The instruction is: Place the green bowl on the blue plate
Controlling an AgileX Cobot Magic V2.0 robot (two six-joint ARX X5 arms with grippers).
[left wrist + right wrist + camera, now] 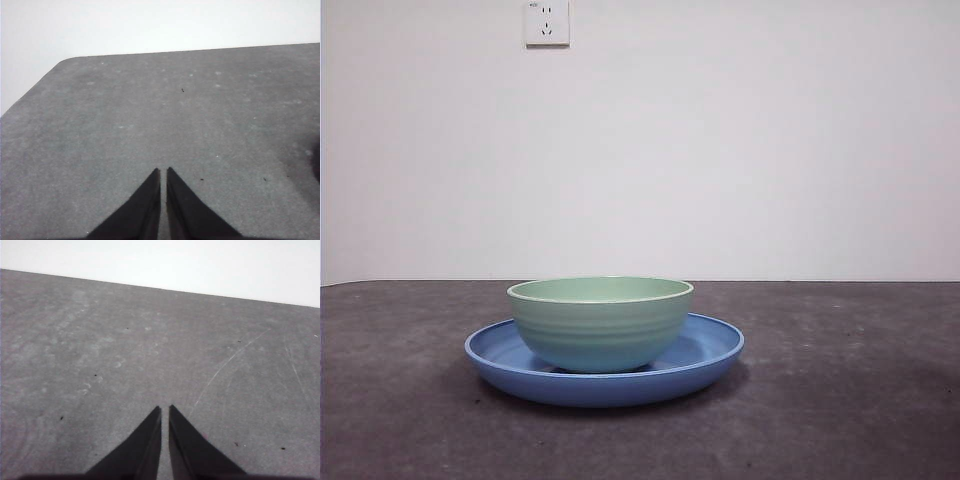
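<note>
The green bowl (600,322) sat upright inside the blue plate (710,350) on the grey table (840,400). The left gripper (163,172) and right gripper (165,410) were closed, holding nothing.

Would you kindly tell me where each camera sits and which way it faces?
Front view: low at table height, looking level at green bowl on blue plate; no arm shows.
Left wrist view: above bare table; left gripper shut.
Right wrist view: likewise; right gripper shut.
Shared: grey tabletop, white wall.
</note>
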